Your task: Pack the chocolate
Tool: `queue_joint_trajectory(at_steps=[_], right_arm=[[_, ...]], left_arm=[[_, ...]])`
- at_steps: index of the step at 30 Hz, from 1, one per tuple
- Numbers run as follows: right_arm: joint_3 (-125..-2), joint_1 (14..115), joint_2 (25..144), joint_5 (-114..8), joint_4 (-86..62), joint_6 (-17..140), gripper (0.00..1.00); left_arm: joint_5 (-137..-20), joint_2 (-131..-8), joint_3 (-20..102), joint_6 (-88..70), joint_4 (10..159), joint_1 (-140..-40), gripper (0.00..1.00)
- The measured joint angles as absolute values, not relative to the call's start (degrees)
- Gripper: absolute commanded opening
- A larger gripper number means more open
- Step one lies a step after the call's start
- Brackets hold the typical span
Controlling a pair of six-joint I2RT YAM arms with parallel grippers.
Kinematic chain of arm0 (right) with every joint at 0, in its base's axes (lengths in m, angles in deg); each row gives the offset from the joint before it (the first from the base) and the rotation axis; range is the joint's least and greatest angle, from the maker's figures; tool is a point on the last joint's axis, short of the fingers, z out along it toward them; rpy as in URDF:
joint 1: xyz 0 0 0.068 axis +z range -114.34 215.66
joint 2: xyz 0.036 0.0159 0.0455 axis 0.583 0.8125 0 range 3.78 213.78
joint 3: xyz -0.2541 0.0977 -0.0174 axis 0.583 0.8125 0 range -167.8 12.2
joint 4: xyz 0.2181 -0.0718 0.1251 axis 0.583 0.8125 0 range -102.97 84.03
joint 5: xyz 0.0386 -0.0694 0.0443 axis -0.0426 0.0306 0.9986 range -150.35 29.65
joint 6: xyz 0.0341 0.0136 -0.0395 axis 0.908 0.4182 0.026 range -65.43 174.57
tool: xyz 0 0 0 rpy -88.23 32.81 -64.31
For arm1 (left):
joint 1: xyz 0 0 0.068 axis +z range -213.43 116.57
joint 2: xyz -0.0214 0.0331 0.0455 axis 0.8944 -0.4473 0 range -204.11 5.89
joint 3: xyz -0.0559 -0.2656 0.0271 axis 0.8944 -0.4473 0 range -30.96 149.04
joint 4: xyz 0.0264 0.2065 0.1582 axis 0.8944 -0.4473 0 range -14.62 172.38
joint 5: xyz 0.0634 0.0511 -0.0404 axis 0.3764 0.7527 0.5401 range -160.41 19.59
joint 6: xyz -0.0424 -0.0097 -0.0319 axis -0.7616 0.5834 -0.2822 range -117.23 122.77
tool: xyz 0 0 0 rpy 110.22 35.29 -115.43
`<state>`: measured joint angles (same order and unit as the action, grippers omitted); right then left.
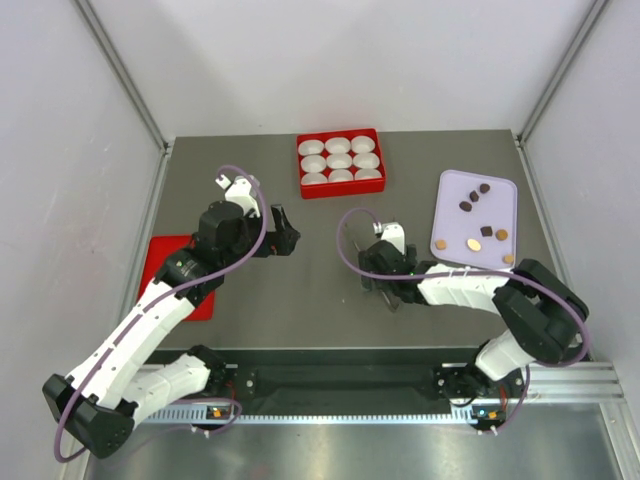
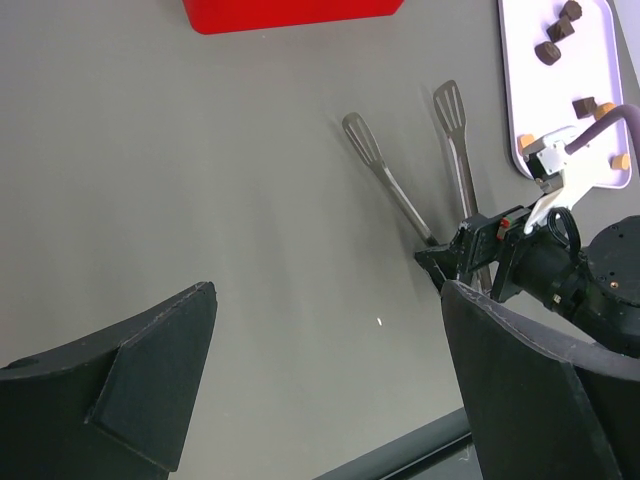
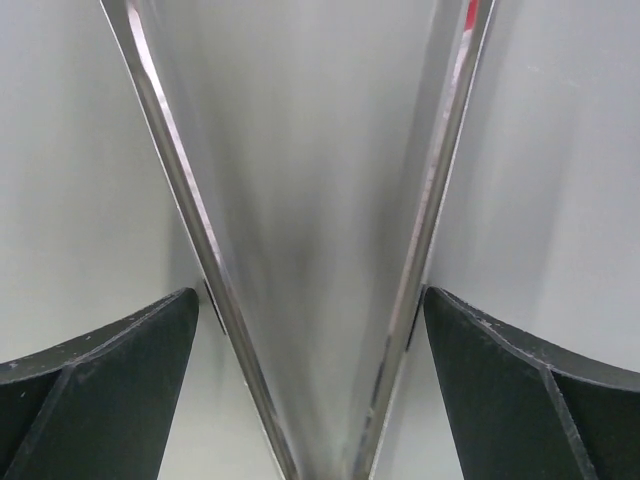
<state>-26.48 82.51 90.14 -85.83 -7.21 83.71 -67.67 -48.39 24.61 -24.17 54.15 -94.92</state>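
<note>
Several tiny chocolates, dark brown (image 1: 466, 206) and tan-orange (image 1: 470, 244), lie on a lavender tray (image 1: 450, 185) at the right. They also show in the left wrist view (image 2: 548, 52). My right gripper (image 1: 380, 272) is open around metal tongs (image 3: 430, 200), its fingers (image 3: 520, 400) at the outsides of both arms. The tongs' (image 2: 382, 165) tips lie spread over the table, left of the tray. My left gripper (image 1: 290, 240) is open and empty above the table's middle left, jaws wide apart (image 2: 330, 400).
A red box (image 1: 341, 190) with several white fluted paper cups (image 1: 339, 160) stands at the back centre. A flat red lid (image 1: 160, 262) lies at the left under my left arm. A purple cable (image 1: 345, 250) loops by the right wrist.
</note>
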Motion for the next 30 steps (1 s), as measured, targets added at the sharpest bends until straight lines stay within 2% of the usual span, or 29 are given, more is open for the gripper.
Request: queue_joint_trajectory(at_steps=[6, 10, 13, 19, 30], right_arm=[[-26.54, 82.53, 91.24, -86.55, -9.41, 84.96, 0.91], [-26.85, 82.53, 91.94, -87.36, -10.38, 85.29, 0.78], [-27.42, 82.53, 92.09, -87.25, -9.46, 85.48, 0.73], [-30.85, 82.53, 88.79, -86.98, -0.98, 83.95, 0.62], [-46.48, 81.48, 78.95, -84.01, 15.52, 79.28, 0.55]], left_arm=[[-67.49, -48.39, 24.61, -24.19, 54.15, -94.92, 0.99], [-67.51, -48.39, 24.53, -24.37, 54.19, -94.92, 0.98], [-67.54, -48.37, 24.24, -24.54, 54.15, -94.92, 0.99], [-67.27, -48.37, 24.24, -24.54, 54.11, -94.92, 0.99], [-67.19, -49.05, 24.22, -24.54, 54.13, -94.92, 0.99]])
